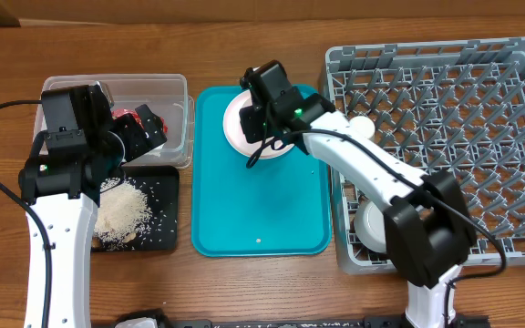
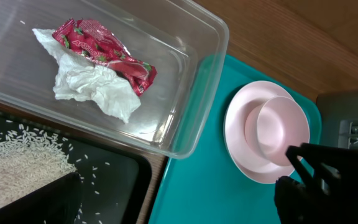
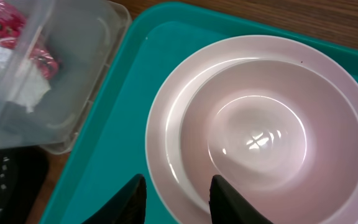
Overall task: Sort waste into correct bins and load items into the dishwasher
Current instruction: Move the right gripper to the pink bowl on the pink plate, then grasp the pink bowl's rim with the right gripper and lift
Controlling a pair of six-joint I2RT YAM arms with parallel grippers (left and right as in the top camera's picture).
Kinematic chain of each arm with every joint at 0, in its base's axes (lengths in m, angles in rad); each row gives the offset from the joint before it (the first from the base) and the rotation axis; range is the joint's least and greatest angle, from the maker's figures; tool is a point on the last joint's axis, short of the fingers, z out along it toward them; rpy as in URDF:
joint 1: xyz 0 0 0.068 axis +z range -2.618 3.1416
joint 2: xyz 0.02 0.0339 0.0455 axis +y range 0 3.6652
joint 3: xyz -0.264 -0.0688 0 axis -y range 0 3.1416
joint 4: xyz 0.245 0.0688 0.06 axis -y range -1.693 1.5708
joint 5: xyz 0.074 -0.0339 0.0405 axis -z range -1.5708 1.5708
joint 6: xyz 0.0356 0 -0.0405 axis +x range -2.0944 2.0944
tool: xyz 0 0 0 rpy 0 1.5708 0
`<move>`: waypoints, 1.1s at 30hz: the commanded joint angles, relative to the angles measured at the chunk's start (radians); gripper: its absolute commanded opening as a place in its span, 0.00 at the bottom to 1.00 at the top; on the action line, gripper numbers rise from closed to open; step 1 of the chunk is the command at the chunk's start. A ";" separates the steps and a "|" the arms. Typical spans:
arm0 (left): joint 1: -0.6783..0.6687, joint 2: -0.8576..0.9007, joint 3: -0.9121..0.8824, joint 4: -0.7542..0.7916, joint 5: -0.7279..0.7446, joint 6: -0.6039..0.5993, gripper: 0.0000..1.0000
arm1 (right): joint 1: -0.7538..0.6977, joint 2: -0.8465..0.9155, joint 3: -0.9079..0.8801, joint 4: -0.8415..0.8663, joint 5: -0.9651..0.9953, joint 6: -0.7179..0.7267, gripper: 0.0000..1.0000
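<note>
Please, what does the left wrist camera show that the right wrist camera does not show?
Only the left wrist: a corner of the grey dish rack and most of the rice heap. Only the right wrist: nothing new, just a closer look into the pink bowl. Both: the clear tub holding the red wrapper and napkin, the black tray, the teal tray, the pink plate, the right gripper.
</note>
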 commanded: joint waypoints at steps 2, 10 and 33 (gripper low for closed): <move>-0.002 -0.009 0.008 0.002 -0.006 0.011 1.00 | 0.014 0.043 0.018 0.039 0.040 -0.003 0.36; -0.002 -0.009 0.008 0.002 -0.006 0.011 1.00 | 0.016 0.077 0.017 0.068 0.054 -0.006 0.36; -0.002 -0.009 0.008 0.002 -0.006 0.011 1.00 | 0.017 0.163 0.018 0.126 0.088 -0.006 0.33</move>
